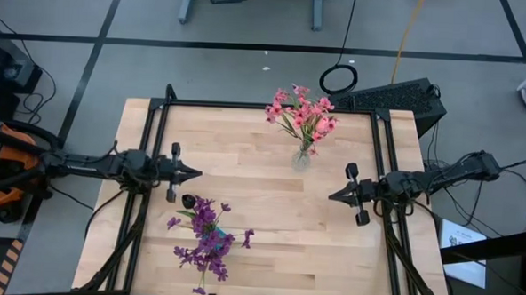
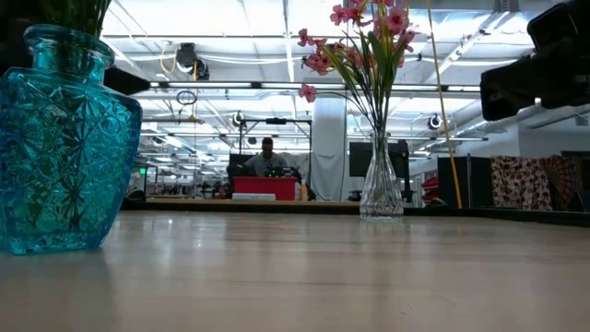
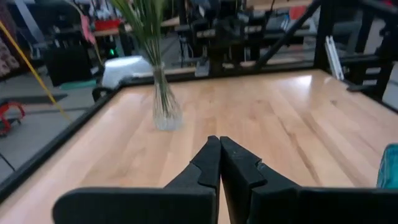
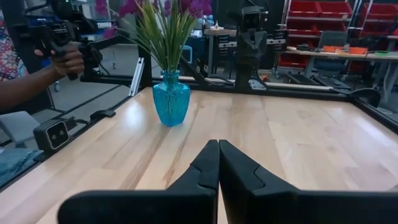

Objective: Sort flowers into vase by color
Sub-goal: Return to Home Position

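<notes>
- Step in hand: retreat to the rest pose, which I judge all but complete. No loose stem shows on the pale wooden table top (image 1: 268,228), so nothing appears left to sort.
- Task objects: the pink-blossomed artificial flowers (image 1: 302,114), on thin green stems, stand in the narrow clear glass vase (image 1: 301,160). That vase is by one long edge, about midway between my two arms. The purple-blossomed artificial flowers (image 1: 207,243) stand in the faceted turquoise glass vase (image 2: 60,138) by the opposite long edge, on my left arm's side.
- Left claw (image 1: 193,173): fingers pressed together on nothing, tip aimed inward across the table. It is near the purple spray but apart from it.
- Right claw (image 1: 334,195): fingers likewise together and empty, tip aimed back toward the left one. It is apart from both vases.
- Arm pose: each forearm reaches in from its own side of the table, low and roughly level. The two tips face each other across the bare middle.
- Doing it well: any last settling should run straight back along each forearm's own line, slowly, with no sideways swing. My left arm needs the most care, since the tall purple spray looks top-heavy and a brush could tip its vase.
</notes>
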You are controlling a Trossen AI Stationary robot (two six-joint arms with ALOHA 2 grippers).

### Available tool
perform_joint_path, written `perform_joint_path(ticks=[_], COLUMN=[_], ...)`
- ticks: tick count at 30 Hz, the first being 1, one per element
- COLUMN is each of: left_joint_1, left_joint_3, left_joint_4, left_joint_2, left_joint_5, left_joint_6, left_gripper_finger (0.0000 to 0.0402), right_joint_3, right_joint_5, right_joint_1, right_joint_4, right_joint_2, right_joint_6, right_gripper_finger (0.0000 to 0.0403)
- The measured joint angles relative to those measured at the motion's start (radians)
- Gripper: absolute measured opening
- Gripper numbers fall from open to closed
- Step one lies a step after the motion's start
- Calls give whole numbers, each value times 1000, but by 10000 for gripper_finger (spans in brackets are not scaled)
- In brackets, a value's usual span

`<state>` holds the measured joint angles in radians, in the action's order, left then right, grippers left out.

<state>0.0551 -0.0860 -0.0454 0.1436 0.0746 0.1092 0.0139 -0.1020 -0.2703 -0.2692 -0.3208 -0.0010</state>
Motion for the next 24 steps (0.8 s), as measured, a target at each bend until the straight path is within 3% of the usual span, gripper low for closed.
perform_joint_path(ticks=[6, 12, 24], left_joint_1=[0, -1, -1], left_joint_3=[4, 79, 79], left_joint_4=[-42, 90, 86], left_joint_2=[-144, -143, -143], left_joint_5=[1, 3, 41], left_joint_6=[9, 5, 3], left_gripper_finger=[12, 12, 12], right_joint_3=[0, 1, 1], right_joint_5=[-5, -6, -3], right_joint_1=[0, 0, 0], right_joint_4=[12, 23, 77], right_joint_2=[32, 52, 141], right_joint_6=[-12, -21, -50], right_gripper_finger=[0, 0, 0])
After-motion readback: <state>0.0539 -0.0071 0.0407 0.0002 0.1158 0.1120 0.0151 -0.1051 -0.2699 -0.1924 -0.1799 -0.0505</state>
